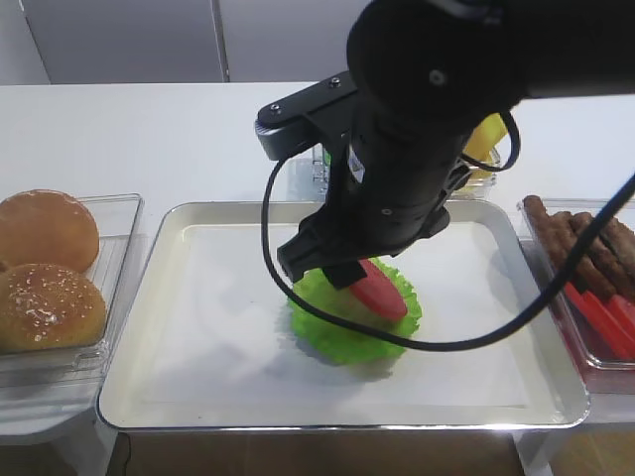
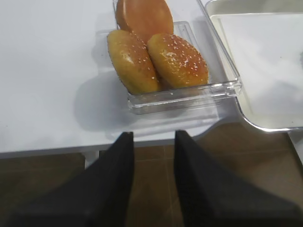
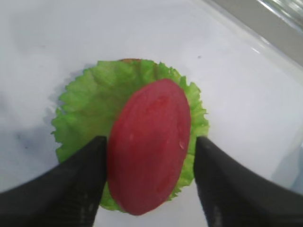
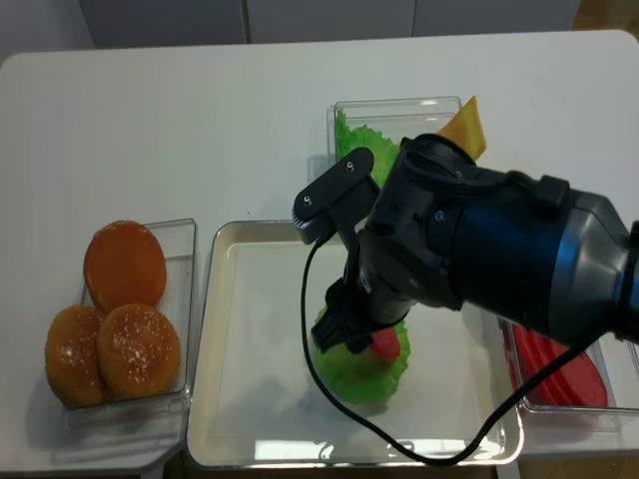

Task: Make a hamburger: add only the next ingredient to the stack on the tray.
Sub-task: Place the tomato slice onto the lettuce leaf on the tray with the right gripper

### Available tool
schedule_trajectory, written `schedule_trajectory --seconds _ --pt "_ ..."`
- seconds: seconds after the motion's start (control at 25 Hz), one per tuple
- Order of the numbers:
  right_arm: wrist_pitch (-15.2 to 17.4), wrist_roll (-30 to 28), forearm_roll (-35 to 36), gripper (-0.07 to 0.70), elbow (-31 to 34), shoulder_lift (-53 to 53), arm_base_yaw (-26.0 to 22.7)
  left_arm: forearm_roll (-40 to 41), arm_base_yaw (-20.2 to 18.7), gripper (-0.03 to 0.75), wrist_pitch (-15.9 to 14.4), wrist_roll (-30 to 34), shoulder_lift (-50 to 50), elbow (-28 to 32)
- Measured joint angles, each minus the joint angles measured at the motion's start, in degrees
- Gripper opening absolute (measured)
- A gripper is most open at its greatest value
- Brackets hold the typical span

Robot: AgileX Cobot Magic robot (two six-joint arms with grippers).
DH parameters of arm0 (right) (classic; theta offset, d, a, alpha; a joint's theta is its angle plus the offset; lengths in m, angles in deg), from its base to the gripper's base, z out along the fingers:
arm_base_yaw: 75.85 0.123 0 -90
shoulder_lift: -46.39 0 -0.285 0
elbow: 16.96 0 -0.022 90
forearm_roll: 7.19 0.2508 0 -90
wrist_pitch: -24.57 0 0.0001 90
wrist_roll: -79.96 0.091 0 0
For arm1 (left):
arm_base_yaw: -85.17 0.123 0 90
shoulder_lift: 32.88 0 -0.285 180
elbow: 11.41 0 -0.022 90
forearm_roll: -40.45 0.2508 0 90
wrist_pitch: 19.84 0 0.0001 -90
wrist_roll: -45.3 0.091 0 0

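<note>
Three buns [image 4: 112, 324] sit in a clear plastic box [image 4: 181, 244] left of the tray. Brown patties [image 1: 585, 248] and spare red slices [image 1: 605, 322] fill a box [image 1: 605, 377] on the right.

3 buns [image 2: 156, 56] fill a clear box [image 2: 222, 90] beside the tray [image 2: 258, 124] corner.

The tray [image 1: 149, 392] sits in the middle of the worktop [image 1: 149, 129]. The lettuce leaf [image 1: 337, 332] lies on the tray, and the tomato slice [image 1: 382, 291] is just above the leaf. Left of the tray is a box of buns [image 1: 45, 278]. Right of the tray is a box of patties [image 1: 585, 253].
</note>
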Motion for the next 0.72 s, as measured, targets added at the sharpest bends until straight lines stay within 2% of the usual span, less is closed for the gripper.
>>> schedule_trajectory --seconds 0.32,0.56,0.72 --pt "0.00 0.00 2.91 0.624 0.00 0.00 0.00 0.00 0.00 0.216 0.00 0.00 0.00 0.00" --pt "0.05 -0.67 3.67 0.635 0.00 0.00 -0.11 0.00 0.00 0.216 0.00 0.00 0.00 0.00" --pt "0.56 -3.44 6.85 0.596 0.00 -0.63 -4.18 0.00 0.00 0.216 0.00 0.00 0.00 0.00"
